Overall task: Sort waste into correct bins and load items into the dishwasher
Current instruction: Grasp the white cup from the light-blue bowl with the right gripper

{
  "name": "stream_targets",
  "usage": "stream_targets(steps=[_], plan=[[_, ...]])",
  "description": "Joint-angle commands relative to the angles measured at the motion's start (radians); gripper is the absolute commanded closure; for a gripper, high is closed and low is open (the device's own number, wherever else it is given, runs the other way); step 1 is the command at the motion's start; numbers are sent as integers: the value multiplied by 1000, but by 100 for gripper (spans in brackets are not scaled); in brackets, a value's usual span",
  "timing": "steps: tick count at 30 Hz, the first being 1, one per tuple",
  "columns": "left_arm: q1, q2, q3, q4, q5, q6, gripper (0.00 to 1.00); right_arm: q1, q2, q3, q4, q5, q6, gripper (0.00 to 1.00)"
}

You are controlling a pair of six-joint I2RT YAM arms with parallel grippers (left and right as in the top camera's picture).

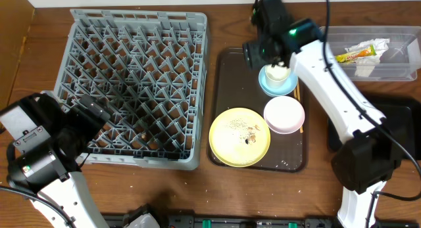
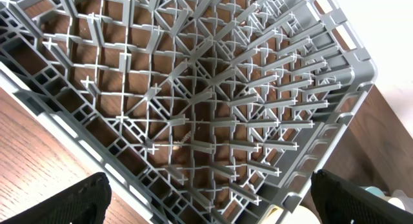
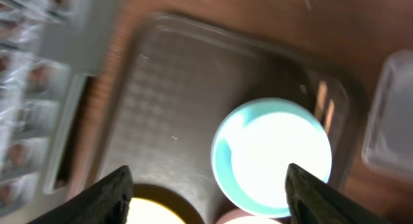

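Note:
The grey dishwasher rack (image 1: 131, 83) stands empty at the left. On the dark-brown tray (image 1: 227, 77) lie a yellow plate (image 1: 239, 146) with crumbs (image 1: 248, 131), a pinkish-white bowl (image 1: 284, 114) and a light-blue saucer (image 1: 283, 89) carrying the cream cup (image 1: 276, 74). Thin chopsticks (image 1: 298, 91) run along the tray's right side. My right gripper (image 1: 265, 57) hovers open above the saucer (image 3: 271, 153), nothing between its fingers (image 3: 106, 198). My left gripper (image 2: 213, 201) is open over the rack's front-left corner (image 2: 193, 121). The napkin (image 1: 370, 60) and wrapper (image 1: 356, 54) lie in the clear tub (image 1: 395, 37).
A black bin (image 1: 395, 116) sits at the right edge, partly hidden behind my right arm. The tray lies between the rack and the tub. Bare wooden tabletop (image 1: 197, 195) shows in front of the rack and tray.

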Motion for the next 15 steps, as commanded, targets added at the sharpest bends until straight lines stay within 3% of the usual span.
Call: stream_targets(steps=[1, 5, 15], plan=[[6, -3, 21, 1, 13, 13, 0, 7, 5, -62, 14, 129, 106, 30], [6, -3, 21, 1, 13, 13, 0, 7, 7, -131, 47, 122, 128, 39], [6, -3, 21, 1, 13, 13, 0, 8, 14, -284, 201, 47, 98, 49]])
